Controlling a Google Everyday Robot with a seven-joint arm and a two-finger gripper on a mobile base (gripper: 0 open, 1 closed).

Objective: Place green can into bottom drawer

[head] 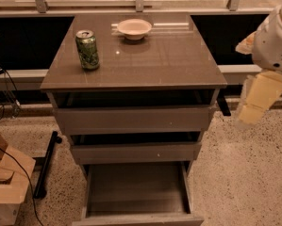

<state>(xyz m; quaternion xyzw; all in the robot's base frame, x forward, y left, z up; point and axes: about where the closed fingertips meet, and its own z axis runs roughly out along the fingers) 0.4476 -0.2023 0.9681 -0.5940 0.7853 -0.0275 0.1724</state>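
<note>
The green can (87,49) stands upright on the front left of the cabinet top (154,60). It has a mottled green body and a silver top. The bottom drawer (136,189) is pulled out towards me, and its flat floor is bare. My gripper (252,114) hangs on the white arm (275,41) to the right of the cabinet. It is above the top drawer's level, well apart from the can, and it holds nothing.
A pale shallow bowl (134,28) sits at the back middle of the cabinet top. The top drawer (133,119) and the middle drawer (136,150) are each slightly open. A cardboard box (6,182), cables and a black bar (46,161) lie on the floor at left.
</note>
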